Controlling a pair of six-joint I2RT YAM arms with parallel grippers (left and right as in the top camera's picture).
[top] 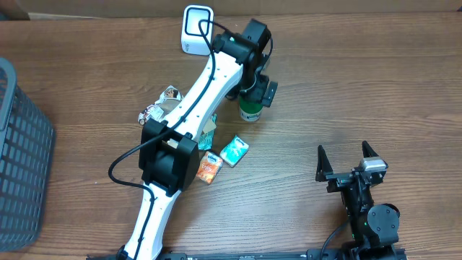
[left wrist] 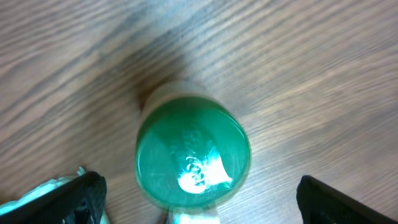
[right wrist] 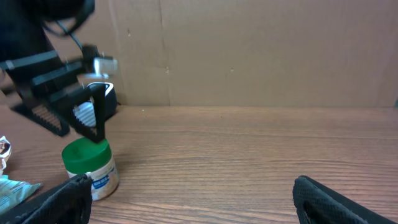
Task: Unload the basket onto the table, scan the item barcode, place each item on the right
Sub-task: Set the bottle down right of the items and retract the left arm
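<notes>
We find the jar point(top: 250, 110) standing upright on the table point(top: 361, 87), just in front of the white scanner point(top: 196, 29) and directly under the left gripper point(top: 254, 92). That gripper is spread wide: in the left wrist view its fingers point(left wrist: 81, 193) sit at the two edges of the picture with the green lid point(left wrist: 193, 155) between them and untouched. The right gripper point(top: 345, 160) rests well apart at the near edge, jaws also wide and holding nothing.

We judge the jar to be small, stiff and light, probably plastic. Its round, smooth sides could slip or twist in a two-finger pinch, so a centred grip matters. We would take it across the body just below the lid, or across the lid itself, keeping the fingers off the label (the barcode is presumably there).

The left wrist view looks straight down and gives us mostly the glossy lid, with little of the sides. The right wrist view supplies what is missing: the pale label with small print under the lid, and the left fingers hovering just above the jar. We cannot make out a barcode there. The overhead view best shows how close the scanner stands.
</notes>
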